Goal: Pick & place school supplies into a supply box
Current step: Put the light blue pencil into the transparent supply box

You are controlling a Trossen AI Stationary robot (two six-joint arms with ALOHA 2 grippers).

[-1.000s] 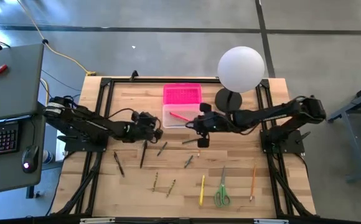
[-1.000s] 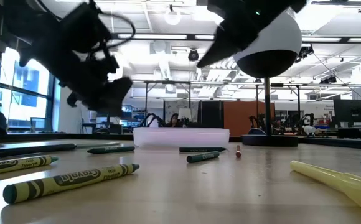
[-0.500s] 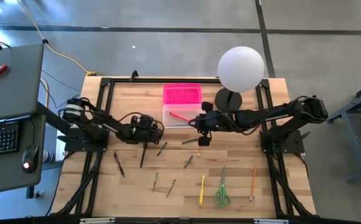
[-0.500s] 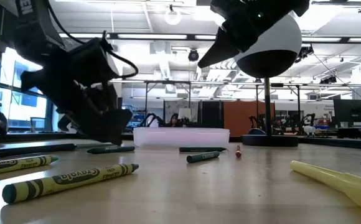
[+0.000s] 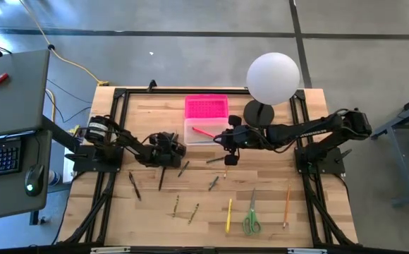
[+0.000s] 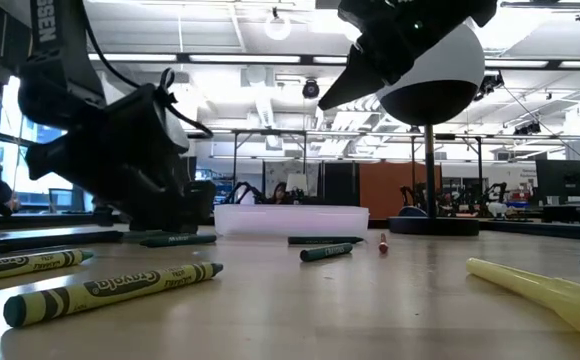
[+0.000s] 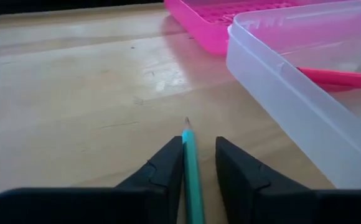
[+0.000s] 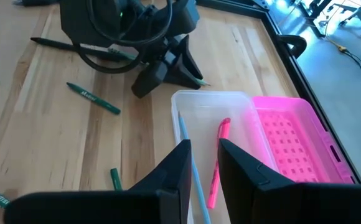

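Note:
The supply box (image 5: 203, 132) is a clear tray with its pink lid (image 5: 206, 107) lying beside it on the far side; a pink pen (image 8: 215, 168) lies inside. My left gripper (image 7: 199, 142) is down at the table just left of the box, open, its fingers on either side of a teal pencil (image 7: 190, 165) that lies on the wood, tip toward the box. My right gripper (image 8: 204, 149) hangs above the box's right end (image 5: 218, 140), part open and empty. More school supplies lie scattered nearer the front. My left gripper has one finger (image 7: 168, 158) right beside the teal pencil; whether it touches I cannot tell. My right gripper holds nothing between its two fingers, which slant down from the table's right. A light blue pencil lies inside the box beside the pink pen.
A white globe lamp (image 5: 273, 77) stands at the far right behind my right arm. Green scissors (image 5: 251, 220), a yellow pencil (image 5: 228, 215), an orange pencil (image 5: 286, 207), a dark pencil (image 5: 162, 173) and several green crayons (image 6: 110, 293) lie across the table's near half.
My left gripper has come down from well above the table to the tabletop beside the box, rolling and tipping its wrist on the way.

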